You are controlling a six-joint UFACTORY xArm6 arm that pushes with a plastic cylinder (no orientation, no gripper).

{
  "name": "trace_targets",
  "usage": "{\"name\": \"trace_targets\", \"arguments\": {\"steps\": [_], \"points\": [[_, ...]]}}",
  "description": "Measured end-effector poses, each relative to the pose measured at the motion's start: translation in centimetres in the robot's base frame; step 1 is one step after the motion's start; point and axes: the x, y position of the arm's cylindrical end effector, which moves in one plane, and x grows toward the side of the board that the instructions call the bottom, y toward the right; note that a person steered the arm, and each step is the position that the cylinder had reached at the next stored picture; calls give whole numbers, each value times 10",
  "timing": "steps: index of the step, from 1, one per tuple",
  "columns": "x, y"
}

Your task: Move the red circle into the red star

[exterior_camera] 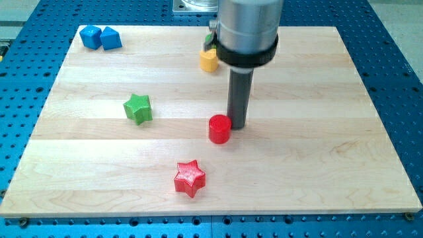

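The red circle (219,129) lies near the middle of the wooden board (330,152). The red star (190,178) lies below it and a little to the view's left, with a clear gap between them. My tip (238,126) stands on the board right against the red circle's right side, slightly above its centre. The rod rises to the grey arm body at the view's top.
A green star (138,108) lies to the left of the circle. A yellow block (209,60) sits at the top centre, partly behind the arm, with a green block (210,39) just above it. Two blue blocks (100,37) lie at the top left corner.
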Motion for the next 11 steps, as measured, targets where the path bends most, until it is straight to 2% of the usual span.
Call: {"name": "trace_targets", "arguments": {"steps": [1,2,3,4,5,9,11], "points": [[-4,1],[18,-79],[-2,-112],[20,-161],[37,-106],[37,-104],[57,-93]]}}
